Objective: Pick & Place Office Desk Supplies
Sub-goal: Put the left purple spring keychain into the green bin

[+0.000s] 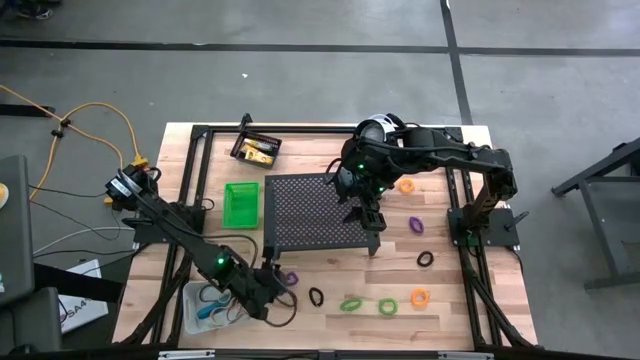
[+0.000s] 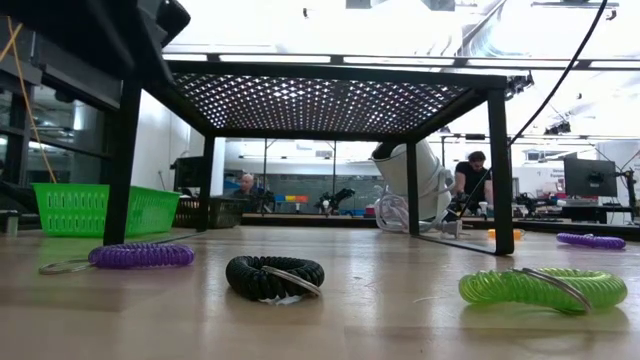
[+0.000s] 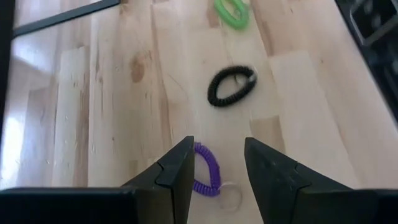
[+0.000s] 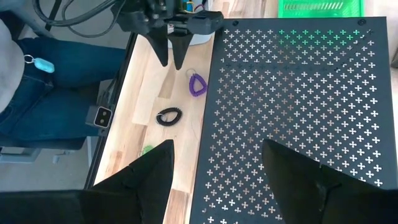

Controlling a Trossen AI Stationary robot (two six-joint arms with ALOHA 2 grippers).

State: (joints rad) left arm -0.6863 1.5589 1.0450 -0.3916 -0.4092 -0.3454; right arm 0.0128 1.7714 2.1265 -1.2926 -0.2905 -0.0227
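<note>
My left gripper (image 3: 217, 142) hangs open near the table's front edge, left of centre (image 1: 272, 284). Its fingers stand above and on either side of a purple coiled loop (image 3: 208, 169) with a key ring, which lies flat on the wood (image 1: 290, 277) untouched. Beyond that loop lie a black coiled loop (image 3: 231, 86) and a green one (image 3: 232, 11). My right gripper (image 4: 217, 168) waits open above the black perforated stand (image 1: 315, 212). The clear bin (image 1: 210, 305), the green bin (image 1: 241, 203) and the black bin (image 1: 257, 150) stand on the table's left half.
More loops lie along the front and right of the table: green (image 1: 387, 307), orange (image 1: 419, 297), black (image 1: 425, 258), purple (image 1: 416, 224), orange (image 1: 406, 185). A round white device (image 1: 375, 128) sits at the far edge. People show beyond the table in the low view.
</note>
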